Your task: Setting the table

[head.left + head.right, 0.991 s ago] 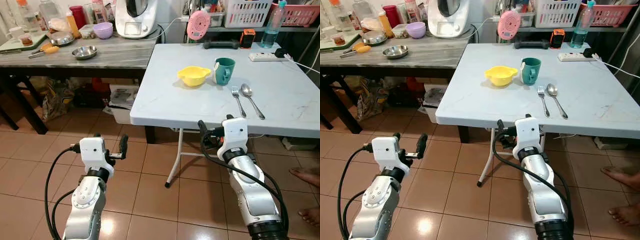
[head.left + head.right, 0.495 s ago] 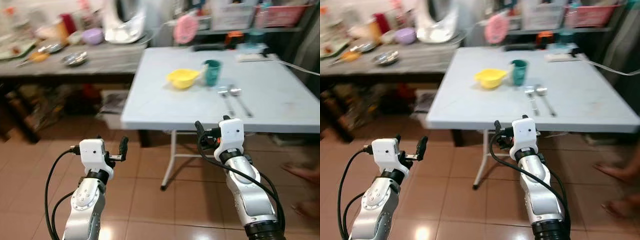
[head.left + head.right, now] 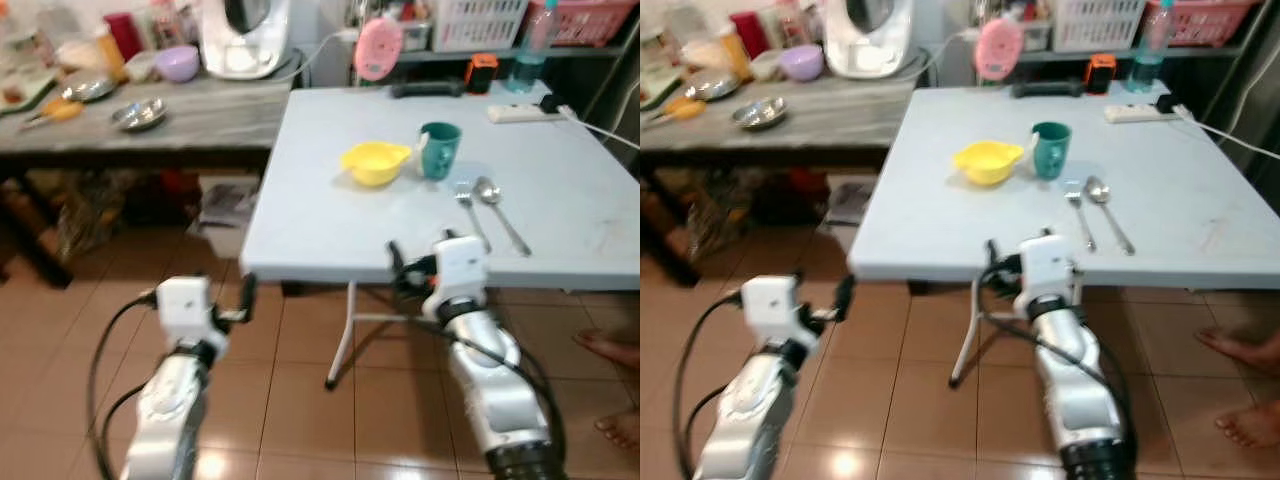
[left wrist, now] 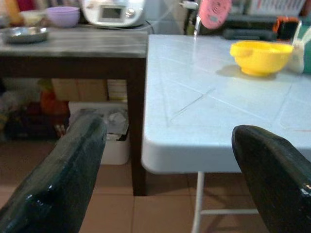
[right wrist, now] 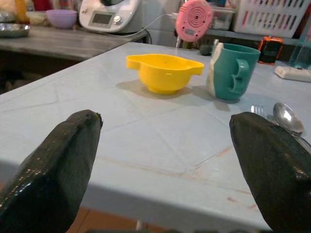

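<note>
The right end effector (image 5: 163, 160) has its two glossy black fingers spread wide with nothing between them, level with the near edge of the pale blue desk (image 3: 330, 215). The left end effector (image 4: 170, 179) is equally wide open and holds nothing, hanging over the terracotta tile floor (image 3: 300, 380) off the desk's near left corner.

On the smooth, faintly scored desk top, toward 12 o'clock from the right end effector, sits a round yellow plastic bowl (image 3: 375, 163) with a small lip handle. Just beside it at 3 o'clock stands a teal mug (image 3: 440, 150). Near the mug, toward 5 o'clock, a metal fork (image 3: 468, 205) and spoon (image 3: 497, 205) lie side by side.

At 10 o'clock a dark-legged, grey-topped desk (image 3: 200, 110) carries steel bowls (image 3: 138, 114) and a purple bowl (image 3: 178, 62)
</note>
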You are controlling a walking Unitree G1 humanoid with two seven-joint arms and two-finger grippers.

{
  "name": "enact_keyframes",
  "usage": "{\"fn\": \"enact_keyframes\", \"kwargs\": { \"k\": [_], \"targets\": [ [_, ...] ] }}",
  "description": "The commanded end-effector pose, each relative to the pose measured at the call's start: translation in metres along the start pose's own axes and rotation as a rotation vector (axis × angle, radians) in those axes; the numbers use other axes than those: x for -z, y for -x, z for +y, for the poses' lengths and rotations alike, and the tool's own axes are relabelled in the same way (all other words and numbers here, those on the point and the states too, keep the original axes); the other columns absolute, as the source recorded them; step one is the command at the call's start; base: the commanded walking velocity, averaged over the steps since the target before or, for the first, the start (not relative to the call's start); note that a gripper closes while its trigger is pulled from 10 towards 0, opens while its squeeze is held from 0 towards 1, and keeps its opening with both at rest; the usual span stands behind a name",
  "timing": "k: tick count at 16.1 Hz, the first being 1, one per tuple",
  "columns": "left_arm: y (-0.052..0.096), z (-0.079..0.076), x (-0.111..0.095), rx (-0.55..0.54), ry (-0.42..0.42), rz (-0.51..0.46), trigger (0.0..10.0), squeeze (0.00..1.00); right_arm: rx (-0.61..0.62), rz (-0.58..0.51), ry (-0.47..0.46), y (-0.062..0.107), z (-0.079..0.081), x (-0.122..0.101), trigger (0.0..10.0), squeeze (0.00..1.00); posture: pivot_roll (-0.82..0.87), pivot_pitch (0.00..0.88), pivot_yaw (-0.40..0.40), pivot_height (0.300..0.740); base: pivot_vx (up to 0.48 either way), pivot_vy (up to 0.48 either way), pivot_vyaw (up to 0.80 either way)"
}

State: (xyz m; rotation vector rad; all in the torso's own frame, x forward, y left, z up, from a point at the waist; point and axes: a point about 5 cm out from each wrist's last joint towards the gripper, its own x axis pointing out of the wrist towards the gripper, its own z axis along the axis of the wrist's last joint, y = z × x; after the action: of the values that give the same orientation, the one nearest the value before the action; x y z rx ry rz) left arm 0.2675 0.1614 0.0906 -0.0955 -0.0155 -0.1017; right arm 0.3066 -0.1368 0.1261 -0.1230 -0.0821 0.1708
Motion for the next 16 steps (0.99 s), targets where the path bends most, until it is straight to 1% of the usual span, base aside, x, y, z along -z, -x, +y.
{"fn": "enact_keyframes", "kwargs": {
  "k": [1,3,6,16],
  "targets": [
    [-0.0029,-0.0073,-0.0004,0.023,0.011,-0.003,10.0,0.0,0.03,-0.004,0.014,0.0029,-0.0098,-0.0007,10.0,0.0,-0.14,0.0,0.082,0.74,0.416,0.0,0.0],
    [-0.0025,-0.0098,0.0032,0.03,0.015,0.007,10.0,0.0,0.033,0.004,0.014,0.0055,-0.0107,0.0015,10.0,0.0,-0.14,0.0,0.082,0.74,0.416,0.0,0.0],
    [-0.0012,-0.0109,0.0049,0.036,0.015,0.014,10.0,0.0,0.03,0.016,0.009,0.0098,-0.009,0.0045,10.0,0.0,-0.15,0.004,0.085,0.74,0.416,0.0,-0.51],
    [-0.0007,-0.0145,0.0091,0.056,0.013,0.034,10.0,0.0,0.019,0.019,0.017,0.0099,-0.0081,0.0045,10.0,0.0,-0.14,0.004,0.077,0.74,0.394,0.0,0.0]
  ]
}}
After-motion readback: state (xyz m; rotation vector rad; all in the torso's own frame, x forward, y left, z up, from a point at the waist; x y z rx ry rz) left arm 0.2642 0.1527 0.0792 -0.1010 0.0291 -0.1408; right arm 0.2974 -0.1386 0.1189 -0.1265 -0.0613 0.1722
